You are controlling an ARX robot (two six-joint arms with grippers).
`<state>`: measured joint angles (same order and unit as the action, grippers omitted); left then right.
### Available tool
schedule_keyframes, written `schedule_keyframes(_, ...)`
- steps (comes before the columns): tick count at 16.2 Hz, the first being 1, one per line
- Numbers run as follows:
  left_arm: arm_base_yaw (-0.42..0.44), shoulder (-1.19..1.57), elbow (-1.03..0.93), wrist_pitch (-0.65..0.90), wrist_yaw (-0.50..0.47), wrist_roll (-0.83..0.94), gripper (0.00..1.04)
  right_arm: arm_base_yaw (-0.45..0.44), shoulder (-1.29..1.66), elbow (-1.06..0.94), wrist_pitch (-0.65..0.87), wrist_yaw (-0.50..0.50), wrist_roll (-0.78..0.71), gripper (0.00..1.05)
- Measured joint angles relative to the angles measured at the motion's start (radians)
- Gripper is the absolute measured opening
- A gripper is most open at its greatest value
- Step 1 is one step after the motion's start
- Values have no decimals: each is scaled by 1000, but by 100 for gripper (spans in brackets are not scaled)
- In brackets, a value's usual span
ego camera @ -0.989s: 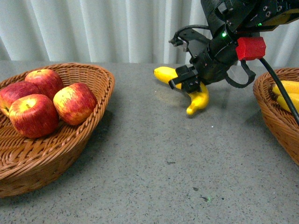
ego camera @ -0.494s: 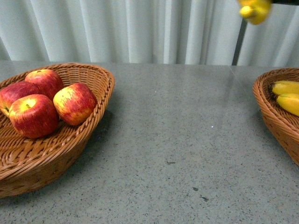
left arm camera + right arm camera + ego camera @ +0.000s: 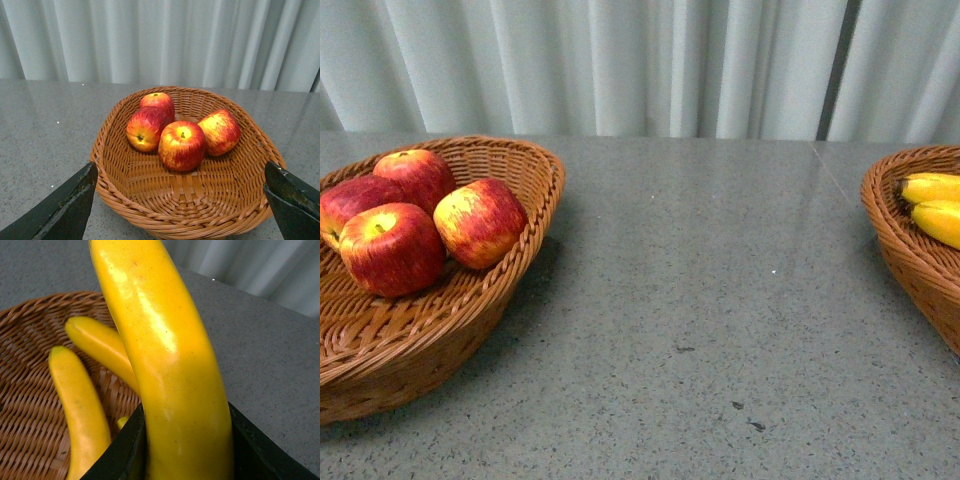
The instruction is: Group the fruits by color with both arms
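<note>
Several red apples [image 3: 392, 245] lie in the left wicker basket [image 3: 525, 255]. At least three yellow bananas [image 3: 938, 220] rest in the right basket [image 3: 895, 245]. Neither arm shows in the front view. In the left wrist view my left gripper [image 3: 180, 207] hangs open above the near rim of the apple basket [image 3: 125, 195], with nothing between its fingers; the apples [image 3: 182, 145] sit beyond it. In the right wrist view my right gripper [image 3: 187, 450] is shut on a long yellow banana [image 3: 165, 365], held over the edge of the banana basket [image 3: 30, 405], where other bananas [image 3: 80, 400] lie.
The grey speckled table [image 3: 720, 300] stretches between the two baskets. A pale curtain [image 3: 620, 60] hangs along its far edge. The right basket is cut off by the edge of the front view.
The right arm lifted the banana off the middle of the table, rose up and to the right, and has left the front view. The baskets and apples have not moved.
</note>
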<state>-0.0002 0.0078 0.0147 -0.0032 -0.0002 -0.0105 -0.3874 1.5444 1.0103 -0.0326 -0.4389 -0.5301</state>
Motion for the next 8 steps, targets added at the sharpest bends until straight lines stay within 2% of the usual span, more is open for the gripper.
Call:
schedule_keyframes(4,0,0,0,0,0,0,98,1,-14,-41,-29,-10,-61,37)
schedule_keyframes(5,0,0,0,0,0,0,98,2,-14,-46,-44,-11,-71,44)
schedule_keyframes(8,0,0,0,0,0,0,98,15,-39,-47,-46,-27,-71,79)
